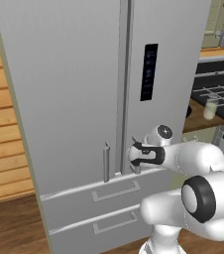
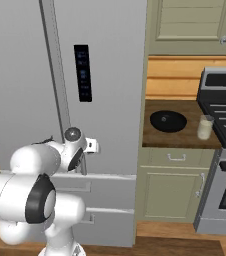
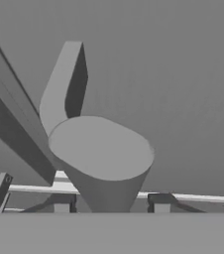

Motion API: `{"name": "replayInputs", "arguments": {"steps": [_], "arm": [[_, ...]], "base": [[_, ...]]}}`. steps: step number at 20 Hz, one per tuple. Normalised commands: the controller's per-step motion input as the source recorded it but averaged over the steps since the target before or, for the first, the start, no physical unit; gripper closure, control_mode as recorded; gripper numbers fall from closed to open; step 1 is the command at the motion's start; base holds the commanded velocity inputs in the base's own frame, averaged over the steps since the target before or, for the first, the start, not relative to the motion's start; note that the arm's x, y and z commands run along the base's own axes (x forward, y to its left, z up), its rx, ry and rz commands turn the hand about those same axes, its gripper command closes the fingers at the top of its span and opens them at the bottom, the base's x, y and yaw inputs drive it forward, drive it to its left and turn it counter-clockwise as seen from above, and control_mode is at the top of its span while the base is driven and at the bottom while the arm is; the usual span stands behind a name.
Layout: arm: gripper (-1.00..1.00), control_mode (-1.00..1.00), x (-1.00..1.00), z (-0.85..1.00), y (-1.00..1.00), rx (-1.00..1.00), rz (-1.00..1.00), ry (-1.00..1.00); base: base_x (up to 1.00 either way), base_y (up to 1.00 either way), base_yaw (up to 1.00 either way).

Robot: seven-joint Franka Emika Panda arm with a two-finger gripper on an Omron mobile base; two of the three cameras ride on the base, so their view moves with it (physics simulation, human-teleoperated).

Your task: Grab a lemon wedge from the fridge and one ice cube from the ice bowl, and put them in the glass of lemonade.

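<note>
The fingers [image 1: 135,158] sit around the upper part of the right door handle [image 3: 99,158] on the shut fridge [image 1: 69,89], mid-frame; whether they squeeze it, I cannot tell. The ice bowl [image 2: 168,121] and glass of lemonade [image 2: 204,127] stand on the counter [image 2: 185,137], middle right.

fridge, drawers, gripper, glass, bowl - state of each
fridge: both doors shut
drawers: both shut
gripper: jaws either side of the right door's handle, grip not clear
glass: upright on counter, full of lemonade
bowl: on counter, beside the glass
</note>
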Motion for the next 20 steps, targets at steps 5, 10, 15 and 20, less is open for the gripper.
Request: {"name": "replayInputs", "arguments": {"steps": [5,10,15,20], "arm": [[1.0,-1.0,-0.09,0.0,-0.1,-0.01,0.0,-0.01],[1.0,-1.0,-0.22,0.04,-0.46,0.0,0.0,-0.02],[1.0,-1.0,-0.62,0.0,-0.97,0.02,-0.04,0.0],[1.0,-1.0,-0.73,-0.06,-1.0,0.1,-0.07,-0.09]], "base": [[0.0,0.0,0.0],[0.0,0.0,0.0],[0.0,0.0,0.0],[0.0,0.0,0.0]]}}
